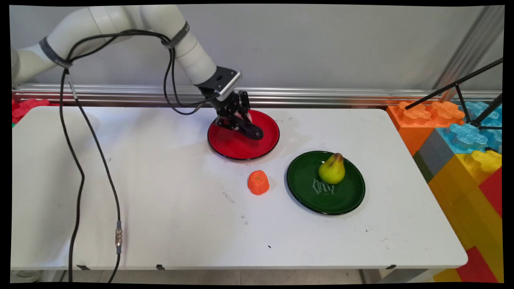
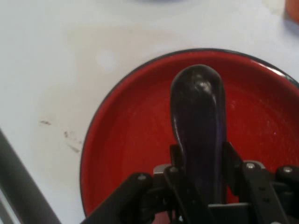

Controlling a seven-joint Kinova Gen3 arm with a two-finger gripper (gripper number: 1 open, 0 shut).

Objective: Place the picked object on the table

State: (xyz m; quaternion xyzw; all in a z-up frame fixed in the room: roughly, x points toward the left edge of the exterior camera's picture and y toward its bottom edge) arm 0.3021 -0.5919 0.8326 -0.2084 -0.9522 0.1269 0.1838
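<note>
Hand view: gripper (image 2: 198, 179) fingers clamp the aubergine (image 2: 198, 126) at its stem end, over the red plate (image 2: 131, 140) near the table's (image 1: 160, 208) far edge. Probably light, smooth, slippery; hold mid-body.

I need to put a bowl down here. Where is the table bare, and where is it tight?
Bare: the table's whole left half, and the front strip below the orange fruit and green plate. Crowded: the middle, where the red plate, fruit and green plate with its pear sit close.
</note>
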